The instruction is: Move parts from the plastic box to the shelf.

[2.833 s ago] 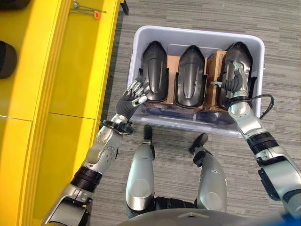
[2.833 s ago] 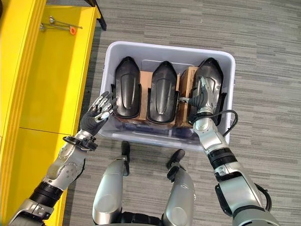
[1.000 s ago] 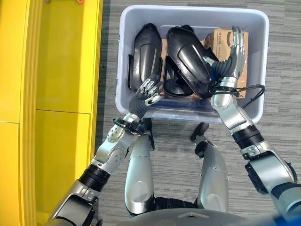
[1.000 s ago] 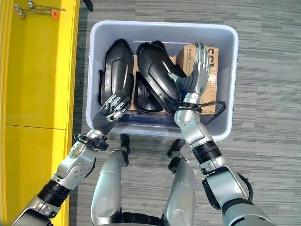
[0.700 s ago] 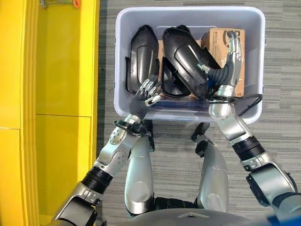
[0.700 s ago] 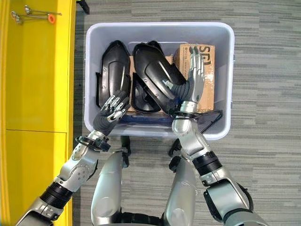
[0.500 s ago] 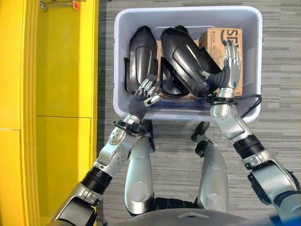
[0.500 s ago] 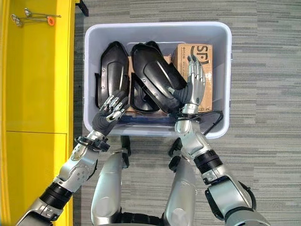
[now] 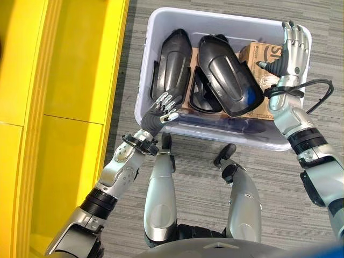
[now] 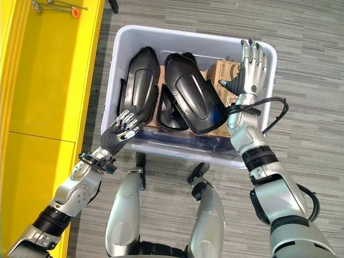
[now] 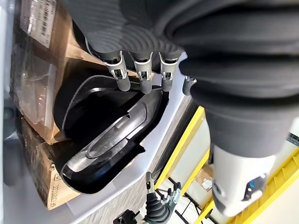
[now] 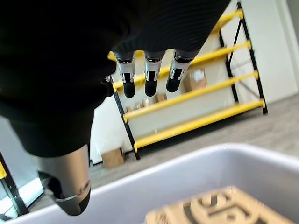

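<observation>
Over box (image 9: 145, 80) | R hand (image 9: 292, 47) raised, fingers (image 10: 250, 52) straight | L hand (image 9: 156, 114) at rim

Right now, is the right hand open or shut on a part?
Open. The right hand hovers above the grey plastic box, fingers straight and holding nothing.

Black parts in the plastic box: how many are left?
3: left part upright, middle part half buried under the tilted right part. Others may hide beneath.
</observation>
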Robot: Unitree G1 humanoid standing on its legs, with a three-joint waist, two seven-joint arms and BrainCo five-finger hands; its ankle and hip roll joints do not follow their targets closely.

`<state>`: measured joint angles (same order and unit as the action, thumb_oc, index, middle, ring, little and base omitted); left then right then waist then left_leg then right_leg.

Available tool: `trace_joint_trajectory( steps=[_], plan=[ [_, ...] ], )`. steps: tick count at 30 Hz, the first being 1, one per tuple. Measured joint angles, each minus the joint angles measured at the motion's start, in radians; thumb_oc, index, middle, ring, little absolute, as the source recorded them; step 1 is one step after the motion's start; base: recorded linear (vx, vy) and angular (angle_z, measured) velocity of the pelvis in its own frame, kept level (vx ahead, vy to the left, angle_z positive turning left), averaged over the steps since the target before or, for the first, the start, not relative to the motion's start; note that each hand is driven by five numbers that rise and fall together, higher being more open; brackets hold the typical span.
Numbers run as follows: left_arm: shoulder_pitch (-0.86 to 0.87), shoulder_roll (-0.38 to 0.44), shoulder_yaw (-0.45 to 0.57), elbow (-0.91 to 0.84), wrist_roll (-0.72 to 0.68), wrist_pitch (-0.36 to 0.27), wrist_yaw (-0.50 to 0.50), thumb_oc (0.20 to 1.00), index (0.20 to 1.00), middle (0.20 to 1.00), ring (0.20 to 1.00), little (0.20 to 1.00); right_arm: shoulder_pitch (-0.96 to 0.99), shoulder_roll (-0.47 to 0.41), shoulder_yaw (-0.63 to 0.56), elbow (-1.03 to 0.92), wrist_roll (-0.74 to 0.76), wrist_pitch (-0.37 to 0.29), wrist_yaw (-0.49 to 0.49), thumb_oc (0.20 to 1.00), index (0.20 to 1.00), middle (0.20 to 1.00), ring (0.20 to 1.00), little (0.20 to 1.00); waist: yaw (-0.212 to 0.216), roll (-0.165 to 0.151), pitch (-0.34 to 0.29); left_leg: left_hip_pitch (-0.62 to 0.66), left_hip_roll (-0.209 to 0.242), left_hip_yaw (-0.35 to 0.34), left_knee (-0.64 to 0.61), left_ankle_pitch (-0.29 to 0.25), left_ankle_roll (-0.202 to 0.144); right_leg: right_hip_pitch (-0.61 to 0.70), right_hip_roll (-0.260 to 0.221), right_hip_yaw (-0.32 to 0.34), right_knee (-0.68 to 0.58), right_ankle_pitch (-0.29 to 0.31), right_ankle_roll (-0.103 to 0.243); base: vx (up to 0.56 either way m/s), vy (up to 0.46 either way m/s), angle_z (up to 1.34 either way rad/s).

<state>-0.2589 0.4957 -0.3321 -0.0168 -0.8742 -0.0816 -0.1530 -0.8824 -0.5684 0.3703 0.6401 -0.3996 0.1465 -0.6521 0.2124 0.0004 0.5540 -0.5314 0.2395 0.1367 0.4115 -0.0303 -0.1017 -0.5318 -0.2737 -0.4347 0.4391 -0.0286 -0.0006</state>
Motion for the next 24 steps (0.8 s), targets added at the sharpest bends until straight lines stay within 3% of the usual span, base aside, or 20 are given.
trace_joint_trajectory(
  steps=[5,10,19,24],
  plan=[
    [-0.004,0.003,0.0,0.0,-0.001,0.011,-0.002,1.0,1.0,1.0,1.0,1.0,-0.006,0.037,-0.008,0.094,0.198,0.016,0.069,1.0,1.0,1.0,1.0,1.0,0.013,-0.001,0.0,-0.013,-0.008,-0.007,0.011,-0.004,0.004,-0.002,-0.009,-0.009,0.0,0.001,0.002,0.0,0.005,0.04],
    [-0.014,0.002,0.0,0.0,0.0,0.015,-0.003,1.0,1.0,1.0,1.0,1.0,0.001,0.138,-0.046,0.186,0.455,0.053,0.131,1.0,1.0,1.0,1.0,1.0,0.011,-0.001,0.0,-0.041,-0.014,-0.006,0.018,-0.007,0.009,-0.03,-0.017,-0.008,0.004,0.004,0.003,-0.01,0.042,0.01],
    [-0.034,-0.001,0.0,0.001,0.001,0.028,0.0,1.0,1.0,1.0,1.0,1.0,-0.013,0.138,-0.064,0.183,0.489,0.096,0.131,1.0,1.0,1.0,1.0,1.0,0.012,-0.001,0.0,-0.044,-0.019,-0.004,0.03,-0.012,0.013,-0.037,-0.028,-0.004,0.021,0.003,0.003,0.0,0.015,0.0],
    [-0.032,-0.001,-0.001,0.002,0.0,0.028,-0.002,1.0,1.0,1.0,1.0,1.0,-0.069,0.127,-0.017,0.264,0.401,0.168,0.17,1.0,1.0,1.0,1.0,1.0,0.017,0.0,0.0,-0.044,-0.02,-0.005,0.03,-0.012,0.013,-0.038,-0.028,-0.004,0.015,-0.001,0.009,0.0,0.0,0.0]
  ],
)
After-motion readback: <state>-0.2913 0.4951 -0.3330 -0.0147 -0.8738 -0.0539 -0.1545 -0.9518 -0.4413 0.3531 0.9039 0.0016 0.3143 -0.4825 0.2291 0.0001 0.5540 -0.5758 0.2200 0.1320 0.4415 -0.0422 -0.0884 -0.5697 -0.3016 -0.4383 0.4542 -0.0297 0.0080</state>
